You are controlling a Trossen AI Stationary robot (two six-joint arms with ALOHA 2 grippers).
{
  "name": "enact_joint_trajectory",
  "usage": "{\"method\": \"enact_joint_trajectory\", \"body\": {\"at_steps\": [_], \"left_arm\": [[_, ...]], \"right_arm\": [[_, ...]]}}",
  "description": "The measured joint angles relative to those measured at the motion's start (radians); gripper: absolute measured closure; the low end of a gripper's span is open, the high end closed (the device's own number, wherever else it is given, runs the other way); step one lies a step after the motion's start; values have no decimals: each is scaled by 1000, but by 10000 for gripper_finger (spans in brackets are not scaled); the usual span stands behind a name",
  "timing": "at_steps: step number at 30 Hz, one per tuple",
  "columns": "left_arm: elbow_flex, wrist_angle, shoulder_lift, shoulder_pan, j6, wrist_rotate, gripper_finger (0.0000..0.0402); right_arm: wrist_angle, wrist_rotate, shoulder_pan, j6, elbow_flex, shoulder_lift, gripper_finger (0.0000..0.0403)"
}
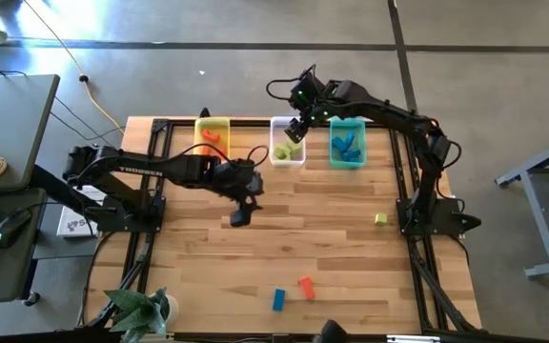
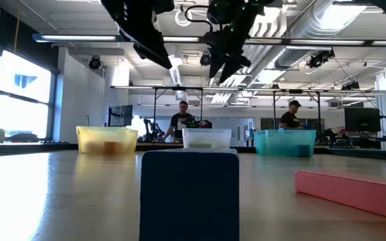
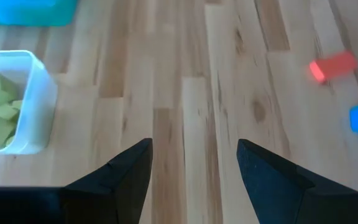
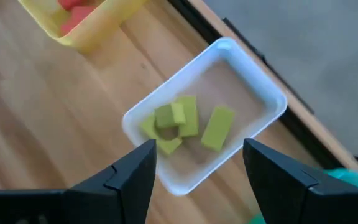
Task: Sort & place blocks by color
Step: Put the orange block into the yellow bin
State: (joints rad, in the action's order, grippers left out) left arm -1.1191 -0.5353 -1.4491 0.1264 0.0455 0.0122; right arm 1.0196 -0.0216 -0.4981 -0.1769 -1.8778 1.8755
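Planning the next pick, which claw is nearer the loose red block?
Left. The left claw hovers mid-table, up-left of the red block; the right claw is over the clear bin.

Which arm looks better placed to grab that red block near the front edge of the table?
Probably the left. The left gripper hangs open over the middle of the table, nearer the red block. The right gripper is open above the clear bin at the far edge, farther from it.

Three translucent rectangular bins: one yellow, one clear, one teal. Three small solid blocks lie loose on the wooden table: one red-orange bar, one blue, one yellow-green cube. About five yellow-green blocks fill the clear bin (overlapping, so uncertain).
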Motion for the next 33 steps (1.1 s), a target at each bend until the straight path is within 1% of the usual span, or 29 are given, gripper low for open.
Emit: {"method": "enact_joint_trajectory", "body": {"at_steps": [3,6,12,15,18,21,23,27,33], "left_arm": [[0,-19,0,-26,78,0,179],[0,-22,0,-63,198,3,179],[0,-21,0,-145,458,10,179],[0,-21,0,-186,530,22,179],[0,-21,0,-218,494,22,179],[0,-27,0,-243,396,19,179],[0,-49,0,-257,324,-6,179],[0,-148,0,-276,184,-74,179],[0,-308,0,-295,51,-143,179]], "right_arm": [[57,1,28,-47,-43,0,176],[103,3,62,-90,-70,0,176],[117,4,130,-208,-75,0,176],[126,-6,163,-275,-73,0,176],[140,-11,199,-335,-73,0,176],[171,-5,247,-409,-73,0,176],[190,0,284,-464,-73,0,176],[223,5,378,-589,-72,0,176],[241,7,543,-824,-72,0,176]]}}
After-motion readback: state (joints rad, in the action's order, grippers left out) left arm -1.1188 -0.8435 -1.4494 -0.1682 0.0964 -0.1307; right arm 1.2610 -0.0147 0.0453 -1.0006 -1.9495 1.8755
